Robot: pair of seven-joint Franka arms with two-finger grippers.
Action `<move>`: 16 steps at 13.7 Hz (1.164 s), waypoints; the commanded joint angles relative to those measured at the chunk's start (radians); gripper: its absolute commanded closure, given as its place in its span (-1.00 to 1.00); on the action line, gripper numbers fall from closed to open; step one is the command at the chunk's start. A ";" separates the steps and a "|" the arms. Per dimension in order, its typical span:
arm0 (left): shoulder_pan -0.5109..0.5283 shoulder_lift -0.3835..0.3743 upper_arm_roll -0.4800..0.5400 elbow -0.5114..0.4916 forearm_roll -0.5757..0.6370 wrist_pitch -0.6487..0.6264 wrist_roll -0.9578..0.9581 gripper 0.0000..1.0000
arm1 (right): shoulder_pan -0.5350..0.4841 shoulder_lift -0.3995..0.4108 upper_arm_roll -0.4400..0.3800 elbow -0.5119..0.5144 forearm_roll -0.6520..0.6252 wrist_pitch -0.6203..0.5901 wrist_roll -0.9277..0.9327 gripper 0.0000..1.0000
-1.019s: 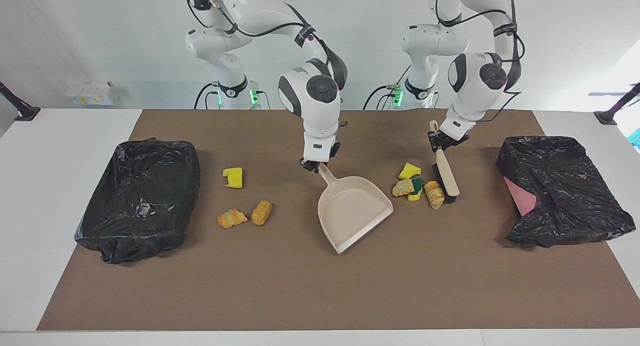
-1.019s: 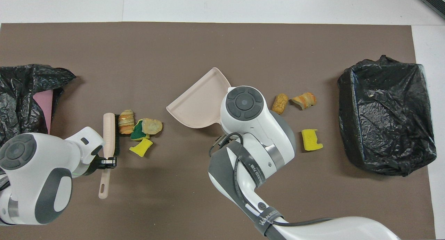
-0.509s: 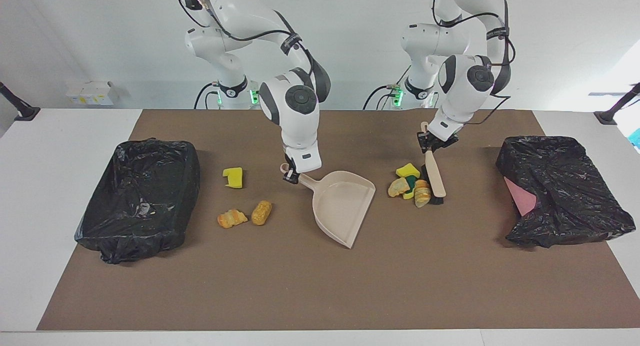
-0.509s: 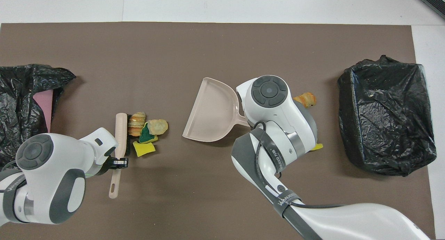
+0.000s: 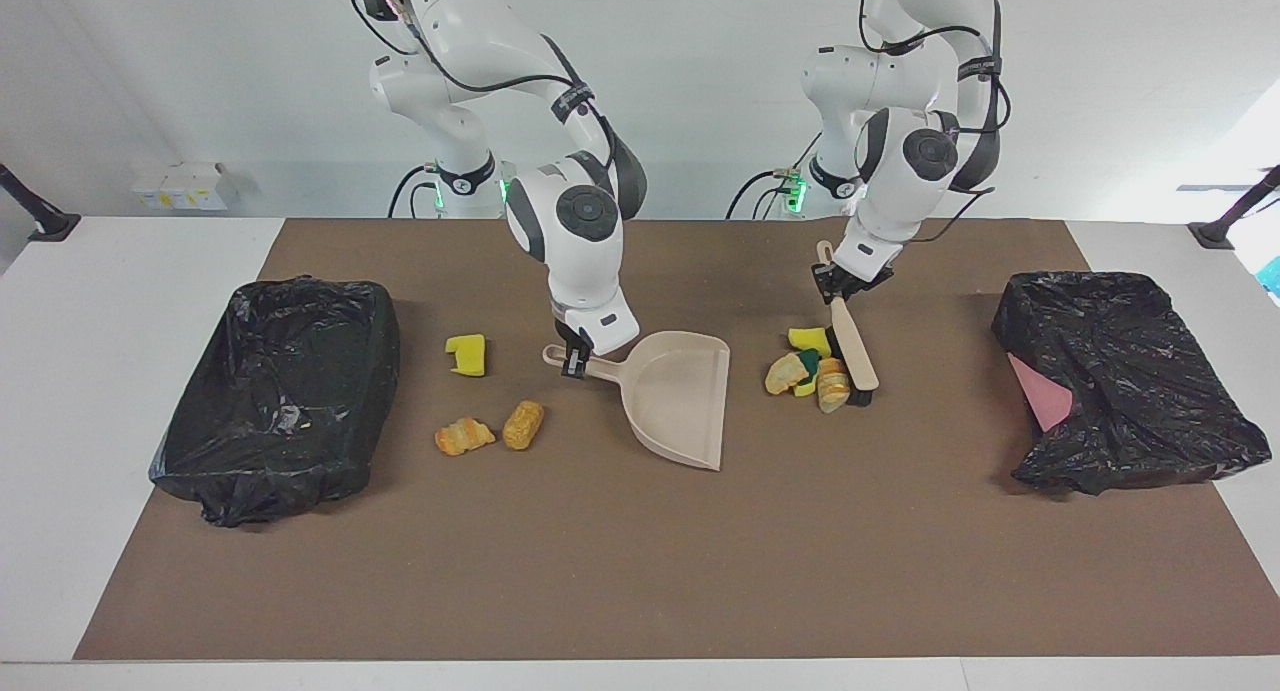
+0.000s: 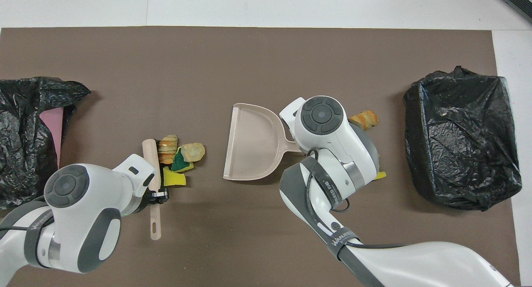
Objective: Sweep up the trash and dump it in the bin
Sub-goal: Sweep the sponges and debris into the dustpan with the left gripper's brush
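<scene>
Left gripper (image 5: 829,284) is clamping brush (image 5: 852,343), right gripper (image 5: 574,360) clamping dustpan (image 5: 678,396) handle; 4 scraps (image 5: 806,369) w/ gap to pan lip, risking scatter.

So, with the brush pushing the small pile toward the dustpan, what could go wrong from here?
1. There is bare mat between the pile and the dustpan, so pieces may slip around the brush held by the left gripper.
2. The right gripper holds only the handle; the dustpan may slide when hit.
3. The three pieces by the right arm's bin may be missed.
</scene>
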 commanded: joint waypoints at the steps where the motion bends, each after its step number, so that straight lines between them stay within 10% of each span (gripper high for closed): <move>1: -0.041 -0.014 0.011 -0.021 -0.010 0.031 -0.109 1.00 | -0.003 -0.025 0.009 -0.041 -0.049 0.002 -0.037 1.00; 16: -0.314 0.233 -0.015 0.204 -0.331 0.252 -0.107 1.00 | 0.003 -0.042 0.009 -0.050 -0.054 -0.055 -0.052 1.00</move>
